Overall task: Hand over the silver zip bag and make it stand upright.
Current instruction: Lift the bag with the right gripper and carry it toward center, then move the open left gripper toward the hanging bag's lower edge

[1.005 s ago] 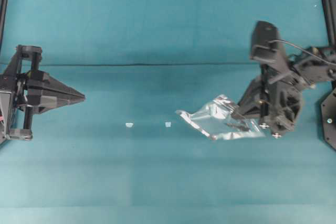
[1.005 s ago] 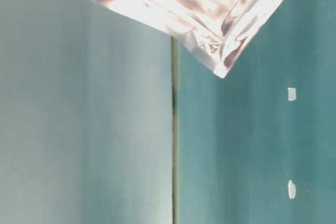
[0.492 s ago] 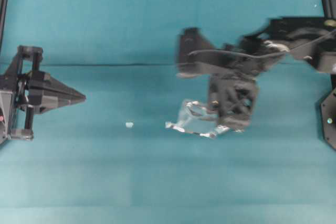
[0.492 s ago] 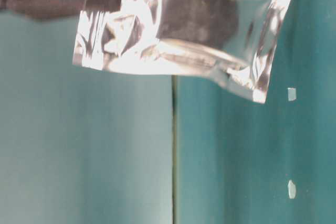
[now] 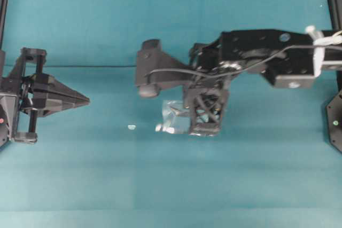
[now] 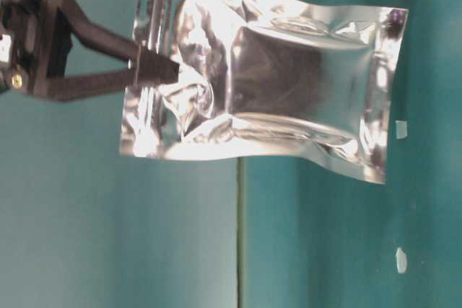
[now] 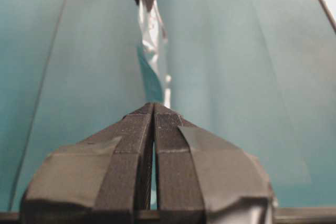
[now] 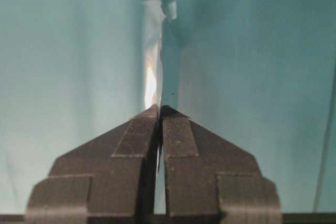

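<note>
My right pincer (image 6: 155,71) was clenched on the crinkled silver foil zip bag (image 6: 274,84), hanging above mid-table. My left pincer (image 5: 85,100) sat closed, well apart. Handover and standing remained undone.

Your worktop (image 5: 80,174) is covered in teal cloth with a dark seam running across its far part. You have two small white scraps (image 5: 131,127) lying on it, between the two arms.
</note>
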